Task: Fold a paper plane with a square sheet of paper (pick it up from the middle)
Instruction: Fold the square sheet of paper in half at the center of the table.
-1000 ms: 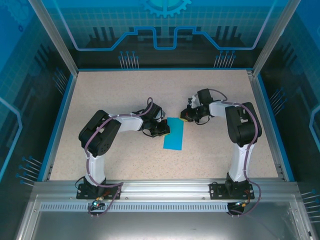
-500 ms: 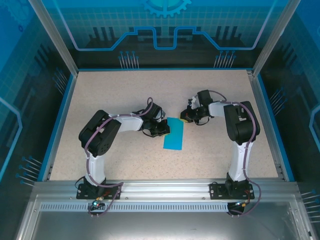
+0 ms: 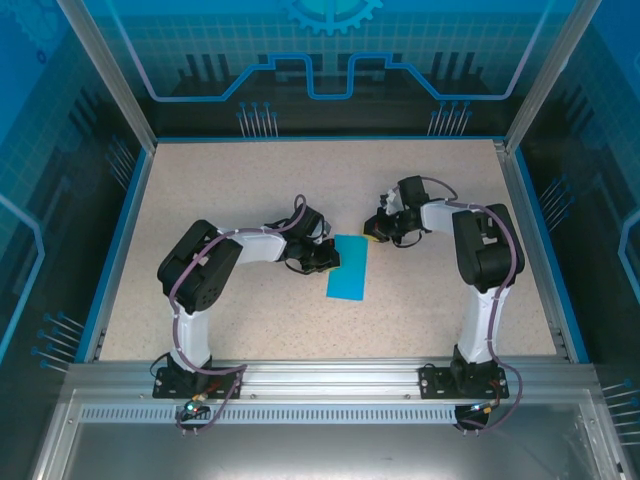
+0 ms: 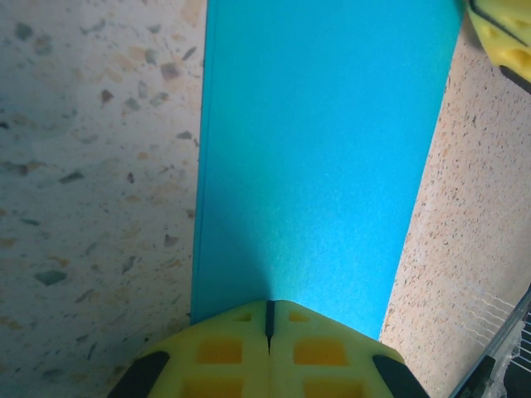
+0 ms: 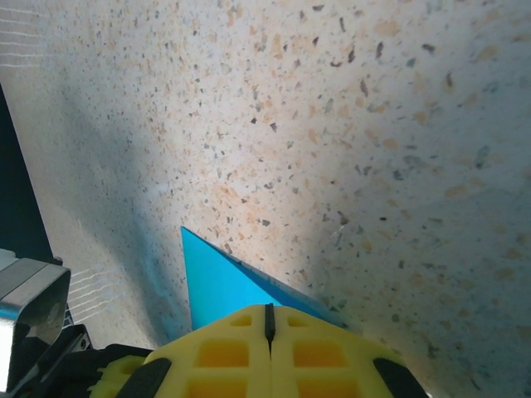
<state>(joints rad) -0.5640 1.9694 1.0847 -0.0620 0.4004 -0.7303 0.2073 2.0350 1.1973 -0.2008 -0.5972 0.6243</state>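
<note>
The square sheet of paper [image 3: 348, 267] lies on the table as a teal-blue rectangle, longer than wide, doubled over with two layers showing at its corner [image 5: 214, 282]. My left gripper [image 3: 329, 262] is shut, its yellow tips [image 4: 268, 305] resting at the sheet's left long edge, with the paper [image 4: 315, 149] stretching away from them. My right gripper [image 3: 373, 231] is shut too, its tips [image 5: 267, 308] over the sheet's far right corner. A yellow finger of the right gripper [image 4: 506, 33] shows at the far end in the left wrist view. Neither gripper has paper between its jaws.
The speckled beige table [image 3: 250, 180] is ringed by a blue rim [image 3: 120, 240] and metal frame posts. Both arm bases [image 3: 195, 375] stand on the aluminium rail at the near edge. Bare tabletop lies on every side of the sheet.
The right arm has shifted slightly to the right, its gripper staying at the sheet's corner. The left arm and the paper have not moved.
</note>
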